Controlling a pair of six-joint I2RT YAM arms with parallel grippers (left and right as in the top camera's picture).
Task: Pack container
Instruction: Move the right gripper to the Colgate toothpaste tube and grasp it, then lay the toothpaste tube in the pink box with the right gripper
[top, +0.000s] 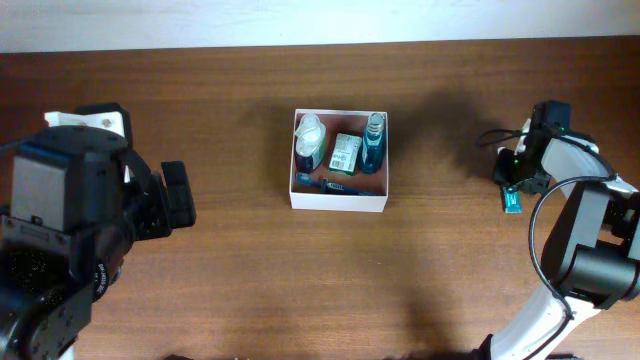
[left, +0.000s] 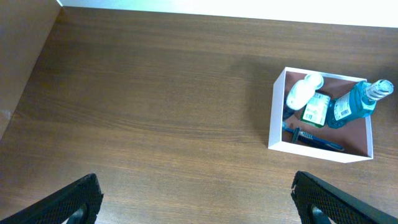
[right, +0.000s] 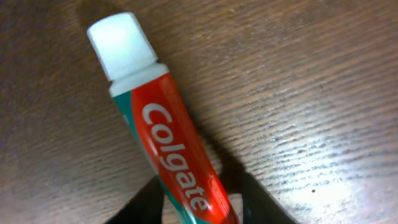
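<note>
Seemingly closing around the middle of a Colgate toothpaste tube (right: 168, 130), the right gripper (right: 202, 208) sits well apart from the container (top: 340, 203) at mid-table, probably to carry the tube over. The left gripper (left: 196, 196) hangs spread wide and empty, clear of that route. A mouthwash bottle (top: 373, 145), white bottle (top: 309, 140), green-white packet (top: 345, 153) and toothbrush (top: 330, 184) already lie inside. The table (top: 300, 280) is dark wood grain, with a pale strip (top: 300, 20) beyond its far edge.

The container (top: 339, 204) is seen mid-surface (top: 240, 280), packed: white bottle (top: 309, 142) at left, green-white packet (top: 345, 153) in the middle, blue bottle (top: 373, 145) at right, dark toothbrush (top: 331, 184) along the near wall. Well apart, a small teal item (top: 513, 202) is spotted at the right gripper (top: 514, 189).
</note>
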